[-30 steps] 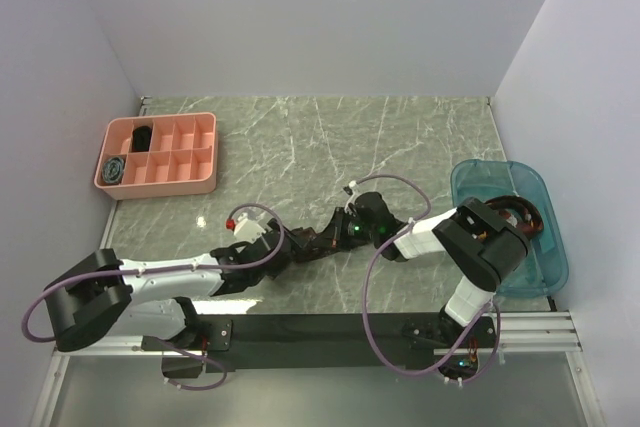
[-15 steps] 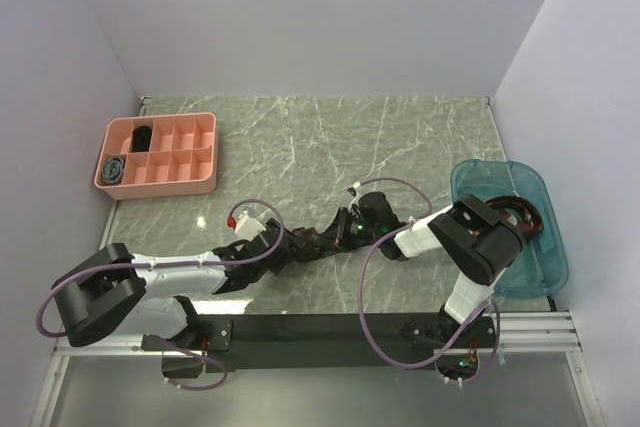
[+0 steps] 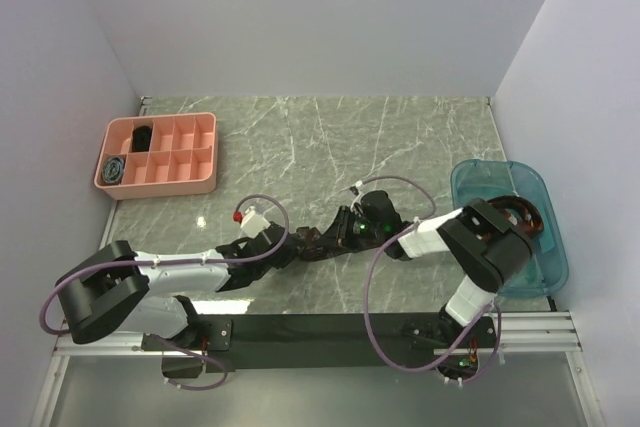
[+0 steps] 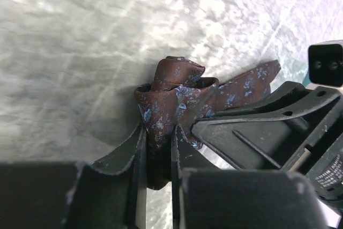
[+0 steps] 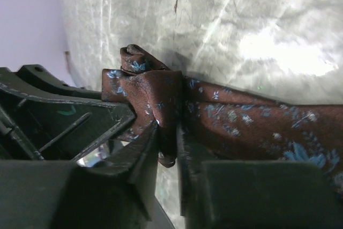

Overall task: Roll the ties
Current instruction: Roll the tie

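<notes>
While bunched, tie (image 4: pixel 172 96) in left pincer (image 4: pixel 157 139)

One pink plastic compartment tray (image 3: pixel 158 188) holds two rolled fabric ties: one black coil (image 3: pixel 143 135) and one grey-blue coil (image 3: pixel 114 169). Right of the tray are one brown-maroon patterned fabric necktie (image 4: pixel 172 94), two black grippers, the left gripper (image 4: pixel 158 133) and the right gripper (image 5: pixel 167 132), and, farthest right, one translucent blue plastic bin (image 3: pixel 556 247).

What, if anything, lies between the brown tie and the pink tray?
Nothing visible: only bare tabletop separates the brown tie, pinched by the left gripper and right gripper, from the pink tray.
</notes>
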Robot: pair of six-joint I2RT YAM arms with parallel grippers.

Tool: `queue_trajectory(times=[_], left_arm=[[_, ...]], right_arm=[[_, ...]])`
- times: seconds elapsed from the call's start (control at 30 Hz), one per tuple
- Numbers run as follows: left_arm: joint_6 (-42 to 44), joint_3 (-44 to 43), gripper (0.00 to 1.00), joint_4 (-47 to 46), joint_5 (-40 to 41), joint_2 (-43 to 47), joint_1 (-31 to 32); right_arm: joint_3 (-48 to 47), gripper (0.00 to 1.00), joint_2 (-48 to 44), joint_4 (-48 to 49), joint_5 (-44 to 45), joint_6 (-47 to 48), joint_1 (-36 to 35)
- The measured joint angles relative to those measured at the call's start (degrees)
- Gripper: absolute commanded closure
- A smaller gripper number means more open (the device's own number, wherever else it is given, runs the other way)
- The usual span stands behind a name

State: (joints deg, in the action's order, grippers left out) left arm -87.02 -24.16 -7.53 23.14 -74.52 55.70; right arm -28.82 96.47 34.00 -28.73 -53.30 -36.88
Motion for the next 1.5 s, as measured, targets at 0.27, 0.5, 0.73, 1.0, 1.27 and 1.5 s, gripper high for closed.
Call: queue_trajectory(times=[0.27, 0.5, 0.73, 1.0, 1.27, 1.5], left_arm=[[2.34, -1.4, 0.99, 3.1, 2.8, 0.79, 0.13], [5.33, -2.99, 0.99, 5.62, 5.25, 1.09, -0.57], [11.5, -7.61, 0.99, 11.56, 5.27, 0.98, -5.7], [20.22, -16.37, 0.99, 20.33, 5.66, -0.61, -7.3], [24.46, -15.58, 0.99, 21.9, 3.34, -1.31, -8.72], [27.04, -15.19, 0.99, 21.51, 1.95, -2.01, -8.92]], right_arm=[[-0.15, 0.77, -12.31, -19.12, 12.35, 6.88, 0.2], [-0.94, 0.78, -12.07, -25.38, 16.92, 7.52, 1.09], [-10.95, 0.82, -1.73, -24.2, 15.06, 8.46, 3.19], [-11.63, 0.7, -4.57, -23.63, 12.13, 11.13, 3.23], [-14.73, 0.67, -5.53, -19.5, 7.02, 15.08, 2.36], [-18.23, 0.64, -0.85, -18.12, 5.42, 16.59, -1.92]])
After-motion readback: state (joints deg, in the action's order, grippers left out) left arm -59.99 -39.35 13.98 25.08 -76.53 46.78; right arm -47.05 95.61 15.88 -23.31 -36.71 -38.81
